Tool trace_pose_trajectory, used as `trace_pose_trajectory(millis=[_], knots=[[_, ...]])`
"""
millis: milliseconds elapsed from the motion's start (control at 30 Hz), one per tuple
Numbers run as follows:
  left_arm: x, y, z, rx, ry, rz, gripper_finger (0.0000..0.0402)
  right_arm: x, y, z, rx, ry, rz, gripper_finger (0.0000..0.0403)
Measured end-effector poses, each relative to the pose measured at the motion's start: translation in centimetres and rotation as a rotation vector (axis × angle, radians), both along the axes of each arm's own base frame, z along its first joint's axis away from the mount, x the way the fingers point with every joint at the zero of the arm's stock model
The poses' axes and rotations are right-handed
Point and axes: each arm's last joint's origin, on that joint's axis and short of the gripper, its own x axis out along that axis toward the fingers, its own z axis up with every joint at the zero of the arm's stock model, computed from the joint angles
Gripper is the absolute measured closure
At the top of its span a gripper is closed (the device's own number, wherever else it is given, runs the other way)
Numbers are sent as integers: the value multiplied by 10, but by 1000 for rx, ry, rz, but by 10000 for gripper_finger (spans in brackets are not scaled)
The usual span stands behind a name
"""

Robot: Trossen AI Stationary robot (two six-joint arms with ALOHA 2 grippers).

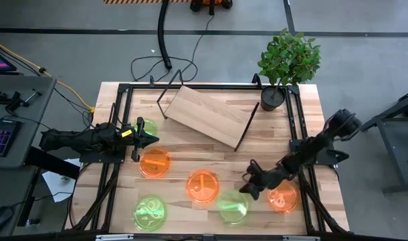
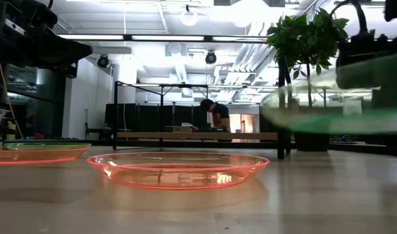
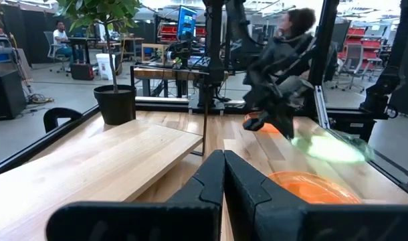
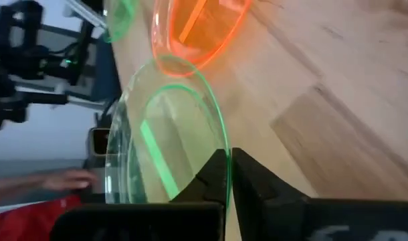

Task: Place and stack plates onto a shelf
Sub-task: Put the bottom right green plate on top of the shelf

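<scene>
My right gripper [image 1: 246,189] is shut on a green plate [image 1: 234,205] near the table's front, held above the wood, as the low view [image 2: 335,107] shows. My left gripper [image 1: 152,139] is shut and empty at the table's left, between a green plate [image 1: 147,127] and an orange plate [image 1: 155,163]. Another orange plate [image 1: 202,185], a green plate [image 1: 150,211] and an orange plate [image 1: 283,197] lie flat on the table. The shelf [image 1: 207,115] stands askew at the far middle on its wire legs. My right gripper pinches the green plate's rim [image 4: 216,152] between its two fingers, at the plate's far right side. The fingers [image 4: 247,177] slant in from the table's right and far side. The plate is lifted clear of the table, a little tilted [image 2: 315,104].
A potted plant [image 1: 287,63] stands at the far right corner beside the shelf. A dark metal frame [image 1: 120,100] runs around the table's edges. The orange plate under my right arm lies close to the held plate. A person shows in the room behind the table [image 2: 215,114].
</scene>
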Motion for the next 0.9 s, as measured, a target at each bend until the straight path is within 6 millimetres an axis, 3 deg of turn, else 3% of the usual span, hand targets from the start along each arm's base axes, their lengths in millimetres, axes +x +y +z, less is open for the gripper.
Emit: trace_pose_trajectory(millis=[267,400,533,733,900], knots=[[0,0,0,0,0,1,401,-13,-21,35,155,-247,39,403],[0,0,0,0,-1,1,401,4,-26,67,150,-367,10,403],[0,0,0,0,0,1,401,35,-38,107,97,-458,-69,403],[0,0,0,0,0,1,401,75,-83,174,-93,-503,-225,403],[0,0,0,0,0,1,401,85,-133,221,-305,-421,-326,403]])
